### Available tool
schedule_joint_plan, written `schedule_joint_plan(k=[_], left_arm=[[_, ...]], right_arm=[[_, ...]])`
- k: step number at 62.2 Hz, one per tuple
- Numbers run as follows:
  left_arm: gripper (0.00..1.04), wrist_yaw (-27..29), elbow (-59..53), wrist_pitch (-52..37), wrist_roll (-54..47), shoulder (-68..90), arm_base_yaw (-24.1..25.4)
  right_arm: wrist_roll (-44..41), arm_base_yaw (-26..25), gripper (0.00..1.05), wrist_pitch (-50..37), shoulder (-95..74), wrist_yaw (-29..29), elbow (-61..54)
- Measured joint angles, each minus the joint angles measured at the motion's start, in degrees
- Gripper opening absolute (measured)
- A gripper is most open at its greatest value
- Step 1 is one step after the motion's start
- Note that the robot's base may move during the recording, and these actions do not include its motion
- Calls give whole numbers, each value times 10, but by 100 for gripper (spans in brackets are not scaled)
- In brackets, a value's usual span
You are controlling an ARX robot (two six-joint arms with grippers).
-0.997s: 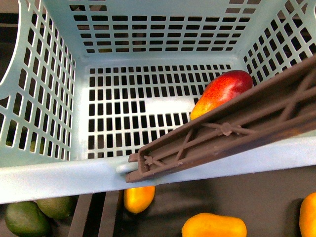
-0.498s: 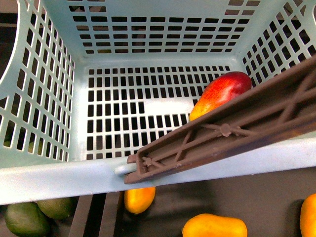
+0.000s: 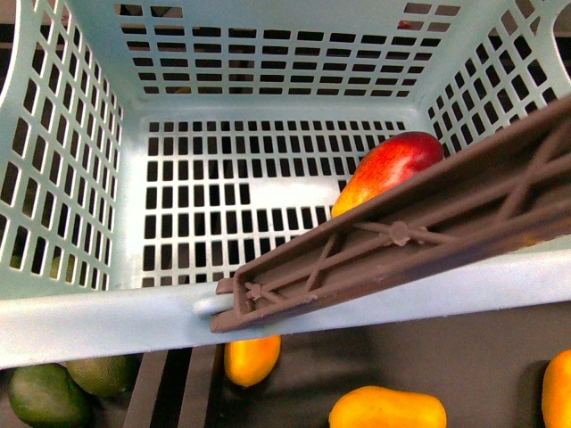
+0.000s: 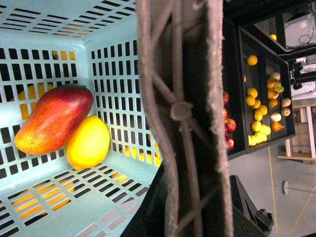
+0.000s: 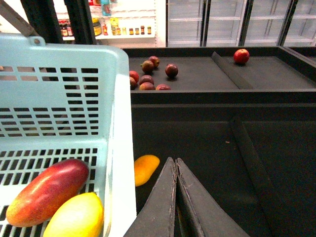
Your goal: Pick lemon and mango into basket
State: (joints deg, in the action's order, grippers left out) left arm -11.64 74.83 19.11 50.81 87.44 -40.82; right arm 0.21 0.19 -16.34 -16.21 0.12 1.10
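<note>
Lying in basket (image 5: 118, 98): lemon (image 5: 74, 217), mango (image 5: 47, 190); right end effector (image 5: 174, 163) outside.

I see basket (image 3: 116, 321) pale teal, slotted grid on walls + floor; handle (image 3: 401, 236) brown. To one side of my dk-grey right claw (image 5: 174, 165): mango (image 5: 47, 190) deep red fading to orange-yel, lemon (image 5: 74, 217) glossy yel. Near claw tips, loose fruit (image 5: 145, 169) orange. Far past claw, round fruit (image 5: 241, 56) red.
</note>
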Motion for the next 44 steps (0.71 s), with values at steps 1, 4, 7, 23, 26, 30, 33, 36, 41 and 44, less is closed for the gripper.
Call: schedule_joint_plan(k=[1, 4, 7, 23, 26, 30, 33, 36, 41, 44], left_arm=[[5, 0, 0, 0, 0, 0, 0], [5, 0, 0, 0, 0, 0, 0], [5, 0, 0, 0, 0, 0, 0], [5, 0, 0, 0, 0, 0, 0], [5, 0, 0, 0, 0, 0, 0], [5, 0, 0, 0, 0, 0, 0], [5, 0, 0, 0, 0, 0, 0], [5, 0, 0, 0, 0, 0, 0], [5, 0, 0, 0, 0, 0, 0], [5, 0, 0, 0, 0, 0, 0]], right_arm=[[0, 0, 2, 2, 2, 0, 0], [0, 0, 2, 13, 12, 0, 0], [0, 0, 2, 21, 21, 0, 0], [0, 0, 2, 58, 57, 0, 0], [0, 0, 2, 71, 70, 0, 0], [0, 0, 2, 138, 117, -2, 0], [0, 0, 2, 157, 147, -1, 0], [0, 0, 2, 160, 156, 0, 0], [0, 0, 2, 162, 158, 0, 0], [0, 0, 2, 162, 158, 0, 0]])
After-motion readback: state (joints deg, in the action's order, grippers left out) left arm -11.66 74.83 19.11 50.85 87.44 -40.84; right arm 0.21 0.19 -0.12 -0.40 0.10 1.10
